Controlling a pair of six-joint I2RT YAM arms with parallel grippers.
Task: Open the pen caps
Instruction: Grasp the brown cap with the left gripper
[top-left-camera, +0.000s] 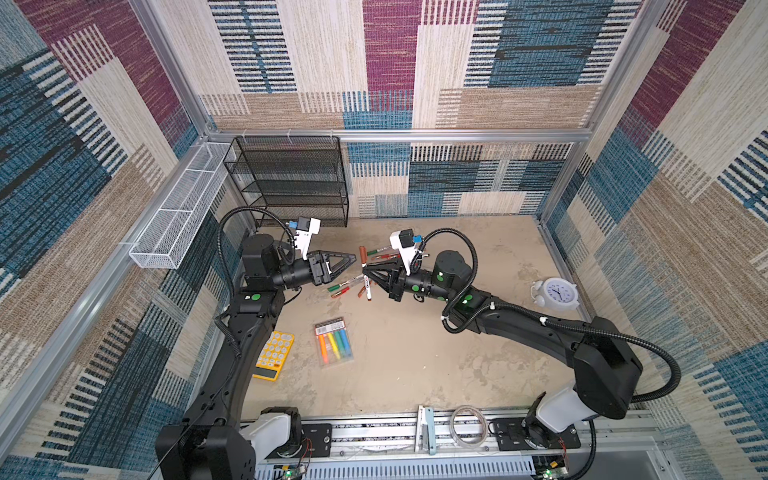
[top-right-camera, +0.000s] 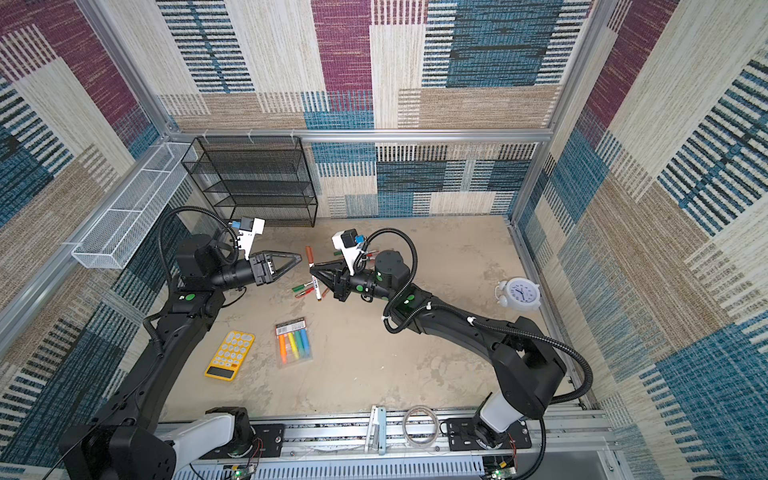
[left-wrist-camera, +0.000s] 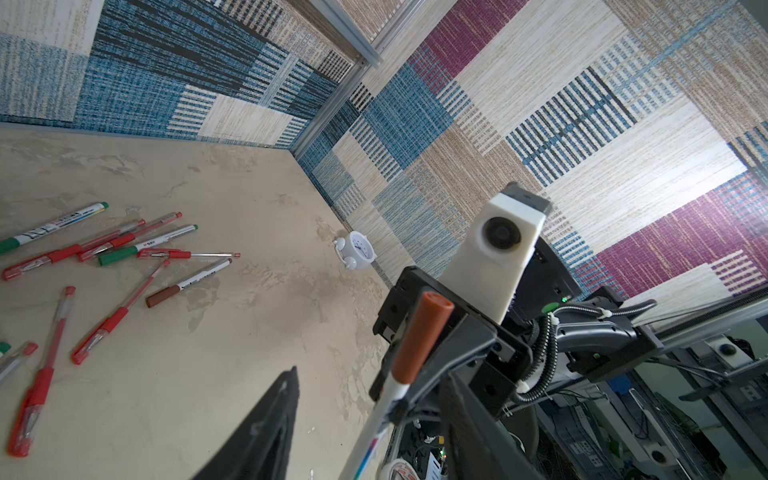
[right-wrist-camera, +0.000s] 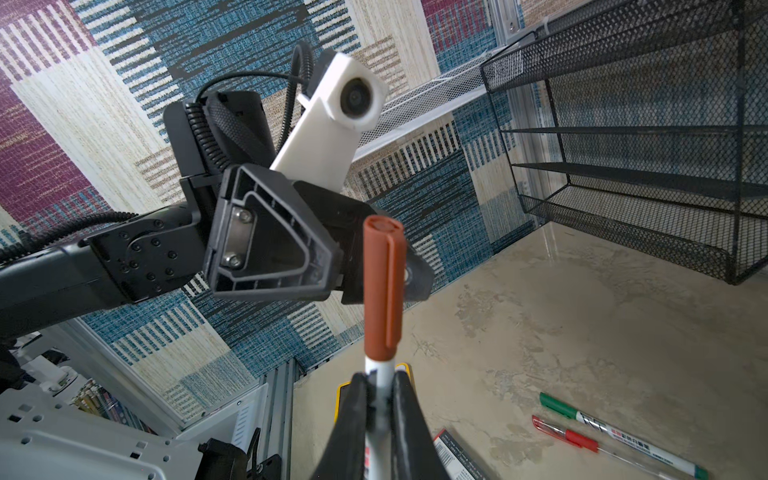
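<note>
My right gripper is shut on the white barrel of a marker and holds it above the table. Its brown-orange cap points away from the jaws. My left gripper is open, its fingertips just left of that cap in both top views. In the left wrist view the marker runs between the spread fingers without touching them. Several loose pens with green, red and brown caps lie on the table beneath and behind both grippers.
A clear pack of highlighters and a yellow calculator lie nearer the front. A white alarm clock stands by the right wall. A black mesh shelf and a white wire basket sit at the back left.
</note>
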